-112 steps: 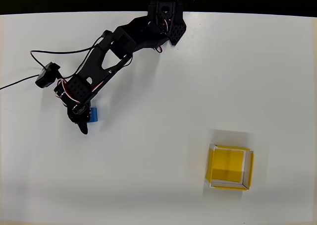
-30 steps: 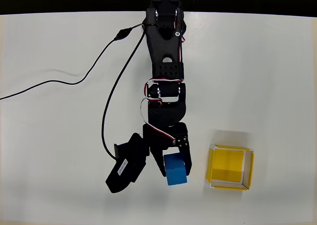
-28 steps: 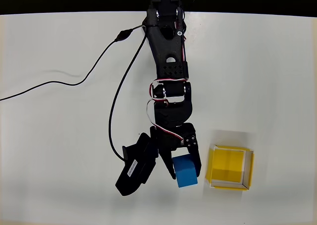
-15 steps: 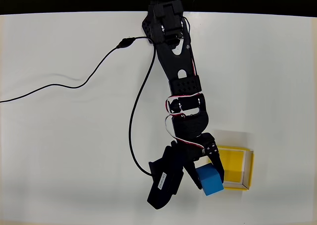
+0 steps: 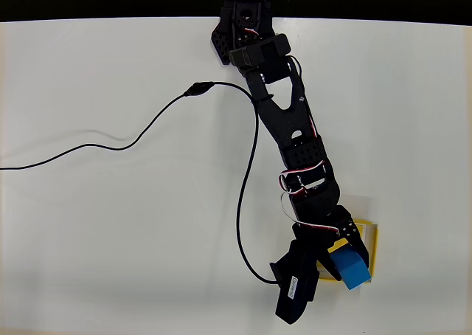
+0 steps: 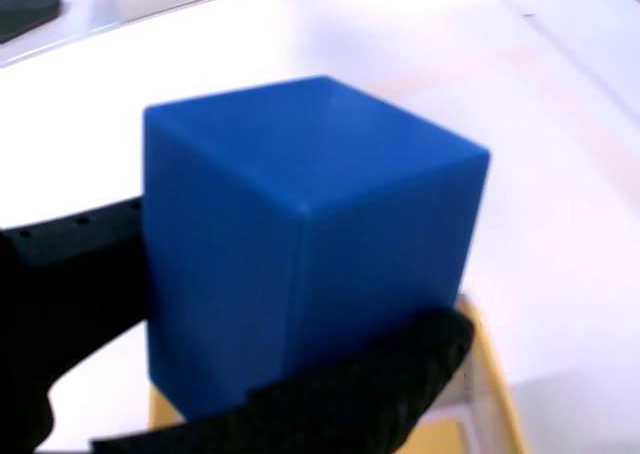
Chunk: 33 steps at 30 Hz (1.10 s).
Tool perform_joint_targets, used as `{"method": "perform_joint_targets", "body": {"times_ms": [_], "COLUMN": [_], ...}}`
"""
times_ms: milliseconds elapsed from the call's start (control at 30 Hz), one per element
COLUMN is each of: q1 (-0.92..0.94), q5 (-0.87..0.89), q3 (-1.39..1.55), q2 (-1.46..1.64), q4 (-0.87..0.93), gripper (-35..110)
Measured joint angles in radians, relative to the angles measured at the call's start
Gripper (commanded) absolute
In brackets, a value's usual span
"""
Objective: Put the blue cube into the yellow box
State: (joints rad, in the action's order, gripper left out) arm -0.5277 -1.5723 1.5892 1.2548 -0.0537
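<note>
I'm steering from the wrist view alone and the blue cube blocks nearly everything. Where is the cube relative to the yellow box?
Observer: In the overhead view the blue cube is over the yellow box, near its lower edge in the picture.
Operator: Is the whole box under me?
Observer: The arm covers most of it; the box's right rim and part of its yellow floor show beside the gripper.
Operator: Is anything else near the box?
Observer: A black cable runs across the table to the left of the arm, apart from the box.
</note>
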Motion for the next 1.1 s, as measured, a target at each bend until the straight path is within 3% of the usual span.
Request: {"method": "perform_joint_targets", "body": {"times_ms": [1100], "q1": [-0.034], "q5": [0.097], "q3": [-0.041], "q2": [-0.198], "q4": [0.04], "gripper": [20]}}
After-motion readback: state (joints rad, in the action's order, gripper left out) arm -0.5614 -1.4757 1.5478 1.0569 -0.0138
